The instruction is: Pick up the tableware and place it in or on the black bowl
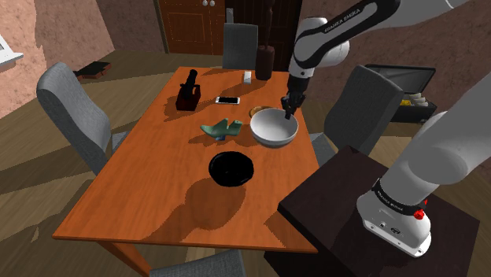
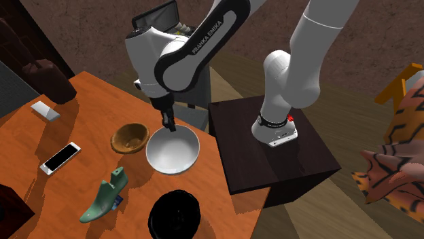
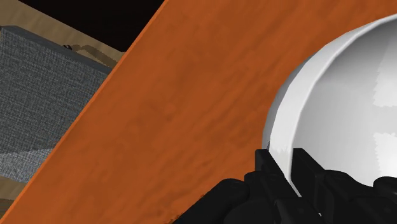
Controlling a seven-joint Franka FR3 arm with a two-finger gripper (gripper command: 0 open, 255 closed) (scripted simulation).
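A white bowl (image 1: pixel 274 130) (image 2: pixel 173 151) (image 3: pixel 343 108) stands upright on the orange wooden table (image 1: pixel 157 173), near the edge facing the stand. My black gripper (image 1: pixel 289 110) (image 2: pixel 168 126) (image 3: pixel 287 167) comes down on the bowl's far rim. In the wrist view one finger is outside the rim and one inside, clasping the thin wall. The black bowl (image 1: pixel 231 168) (image 2: pixel 175 214) sits on the table a short way from the white bowl, toward the shoulder view's lower left, and holds nothing.
A small wooden bowl (image 1: pixel 260 110) (image 2: pixel 130 136) touches the white bowl's far side. A green shoe form (image 1: pixel 222 128) (image 2: pixel 103 197), a phone (image 1: pixel 228 100) (image 2: pixel 60 157), a dark bottle (image 1: pixel 188 92) and a brown jar (image 1: pixel 263 61) stand farther off. Grey chairs (image 1: pixel 71 110) (image 1: pixel 362 106) flank the table.
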